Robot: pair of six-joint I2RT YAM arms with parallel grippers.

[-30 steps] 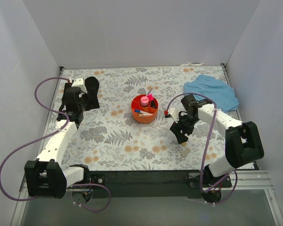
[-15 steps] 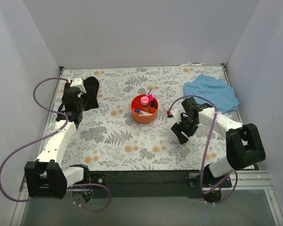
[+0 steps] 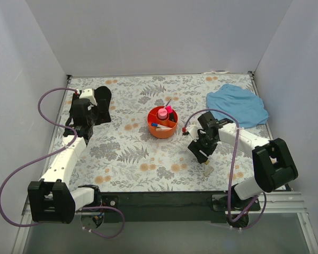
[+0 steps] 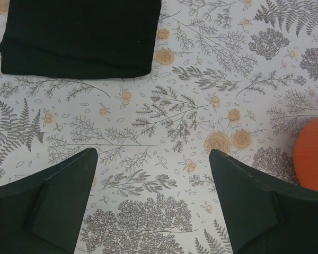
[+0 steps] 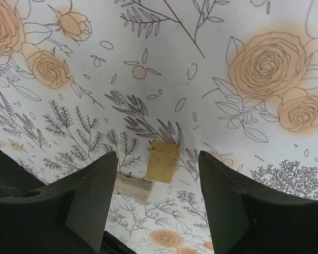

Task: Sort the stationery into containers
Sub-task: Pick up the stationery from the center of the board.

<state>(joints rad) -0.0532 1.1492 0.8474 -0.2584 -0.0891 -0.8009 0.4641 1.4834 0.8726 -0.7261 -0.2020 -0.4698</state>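
The orange tray (image 3: pixel 162 129) stands mid-table with a pink bottle (image 3: pixel 162 113) in its centre cup and pens (image 3: pixel 160 126) in its compartments; its edge (image 4: pixel 315 153) shows at the right of the left wrist view. Two beige erasers (image 3: pixel 208 170) lie on the floral table cover, front right. In the right wrist view a yellowish eraser (image 5: pixel 162 161) and a paler eraser (image 5: pixel 133 188) touch at a corner. My right gripper (image 5: pixel 158 154) is open and empty above them, a finger on each side; it also shows in the top view (image 3: pixel 200 150). My left gripper (image 4: pixel 152 152) is open and empty.
A black cloth (image 3: pixel 102 101) lies at the back left, just ahead of my left gripper (image 3: pixel 85 114); it also shows in the left wrist view (image 4: pixel 79 34). A light blue cloth (image 3: pixel 238 103) lies at the back right. White walls close in the table.
My right gripper has turned and come down a little, staying over the erasers. The left arm has not moved.
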